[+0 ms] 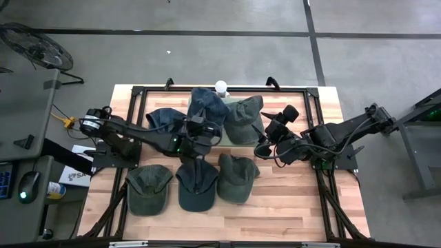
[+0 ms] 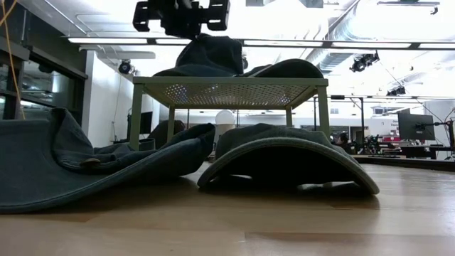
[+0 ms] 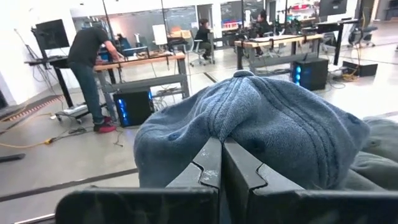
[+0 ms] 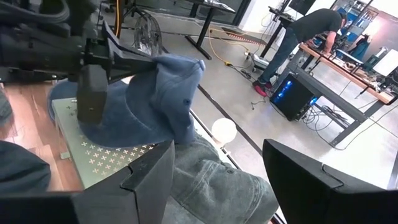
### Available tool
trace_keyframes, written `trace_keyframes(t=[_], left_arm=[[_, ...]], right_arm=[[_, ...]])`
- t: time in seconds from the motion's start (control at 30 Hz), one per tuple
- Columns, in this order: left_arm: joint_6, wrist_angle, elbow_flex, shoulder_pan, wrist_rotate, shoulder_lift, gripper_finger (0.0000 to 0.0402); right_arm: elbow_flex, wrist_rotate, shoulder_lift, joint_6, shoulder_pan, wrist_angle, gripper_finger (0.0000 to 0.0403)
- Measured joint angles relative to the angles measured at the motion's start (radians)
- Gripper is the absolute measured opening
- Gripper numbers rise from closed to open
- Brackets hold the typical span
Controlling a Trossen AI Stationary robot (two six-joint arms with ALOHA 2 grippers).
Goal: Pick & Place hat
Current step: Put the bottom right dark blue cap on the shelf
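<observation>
A blue hat (image 1: 207, 103) sits on a raised green perforated shelf (image 2: 227, 91) at the back of the table, and my left gripper (image 1: 204, 129) is shut on it. Beside it on the shelf lies a grey-green hat (image 1: 244, 118), and another blue hat (image 1: 162, 120) lies on the table to the left of the shelf. Three more hats (image 1: 198, 184) lie in a row on the wooden table in front. My right gripper (image 4: 217, 180) hovers open to the right of the shelf with nothing between its fingers, above the grey-green hat (image 4: 217, 177). My left gripper pinches a fold of the blue hat's crown (image 3: 219, 127) between its two shut fingers (image 3: 208, 165). The fingers lie level and point toward the table's far edge. The crown is pulled up at the fingers, while the hat's lower part (image 4: 109, 134) lies on the shelf.
A white ball (image 1: 220, 86) stands at the table's far edge behind the shelf. The dark frame rails (image 1: 324, 186) run along both table sides. Beyond the far edge, a person (image 3: 90, 68) stands at a desk. Bare wood (image 1: 289, 207) lies at the front right.
</observation>
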Motion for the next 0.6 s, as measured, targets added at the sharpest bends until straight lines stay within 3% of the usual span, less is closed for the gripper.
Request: trace_keyframes(t=[0.27,0.6], left_arm=[[-0.002,-0.025,0.000,0.004,0.074,0.000,0.0024],[0.073,-0.020,0.018,0.004,0.074,0.000,0.0125]], right_arm=[[0.000,-0.001,0.000,-0.008,0.000,-0.001,0.0238],[0.000,-0.032,0.000,0.007,0.000,-0.027,0.0238]])
